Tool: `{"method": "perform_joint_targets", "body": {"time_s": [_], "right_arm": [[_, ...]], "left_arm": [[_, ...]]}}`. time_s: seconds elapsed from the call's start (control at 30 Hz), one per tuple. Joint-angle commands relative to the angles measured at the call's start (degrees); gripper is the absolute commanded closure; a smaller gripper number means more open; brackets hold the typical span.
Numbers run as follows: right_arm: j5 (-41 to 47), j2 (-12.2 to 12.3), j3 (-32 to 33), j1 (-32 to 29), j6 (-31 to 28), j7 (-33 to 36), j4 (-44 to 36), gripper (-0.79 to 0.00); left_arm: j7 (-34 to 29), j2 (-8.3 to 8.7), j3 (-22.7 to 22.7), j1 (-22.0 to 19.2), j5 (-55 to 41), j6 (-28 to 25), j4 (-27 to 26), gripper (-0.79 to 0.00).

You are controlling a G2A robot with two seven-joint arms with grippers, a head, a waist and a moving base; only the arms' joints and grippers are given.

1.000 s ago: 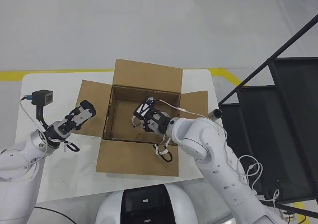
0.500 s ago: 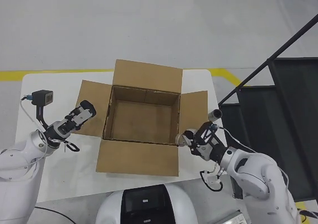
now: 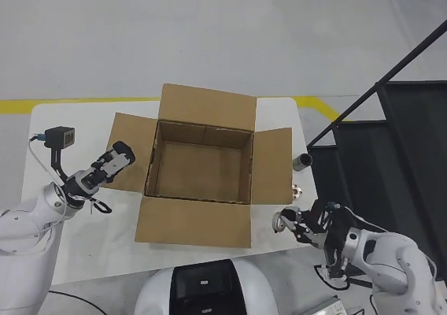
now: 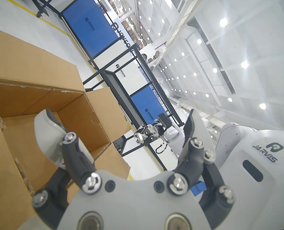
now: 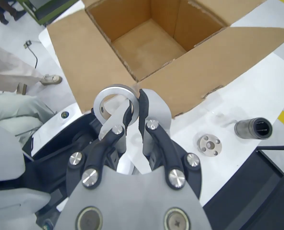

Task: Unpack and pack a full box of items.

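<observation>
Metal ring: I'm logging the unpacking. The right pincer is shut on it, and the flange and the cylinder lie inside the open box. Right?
Not quite: the right wrist view shows the flange and the cylinder lying on the table beside the open box, not inside it. The right pincer is shut on the metal ring.

the box (image 3: 193,222) is open from above, its flaps spread wide. along the right edge of the table (image 3: 74,122) a cylinder (image 3: 302,161) and a flange (image 3: 297,191) crowd the narrow strip beside a dark rack (image 3: 381,150).
</observation>
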Motion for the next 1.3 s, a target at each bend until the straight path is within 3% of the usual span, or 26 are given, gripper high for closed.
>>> {"method": "perform_joint_targets", "body": {"time_s": [0.0, 0.33, 0.77, 1.27], "right_arm": [[-1.7, 0.2, -1.3, 0.3, 1.1, 1.8, 1.0, 0.0], [-5.2, 0.7, -5.7, 7.8, 15.9, 10.2, 12.1, 0.0], [-13.0, 0.5, -9.5, 13.0, 34.9, 7.3, 24.3, 0.0], [-17.0, 0.3, -14.2, 17.4, 42.5, 4.6, 32.7, 0.0]], "left_arm": [[0.0, 0.0, 0.0, 0.0, 0.0, 0.0, 0.0, -0.785], [0.0, 0.0, 0.0, 0.0, 0.0, 0.0, 0.0, -0.785], [0.0, 0.0, 0.0, 0.0, 0.0, 0.0, 0.0, -0.785], [0.0, 0.0, 0.0, 0.0, 0.0, 0.0, 0.0, -0.785]]}}
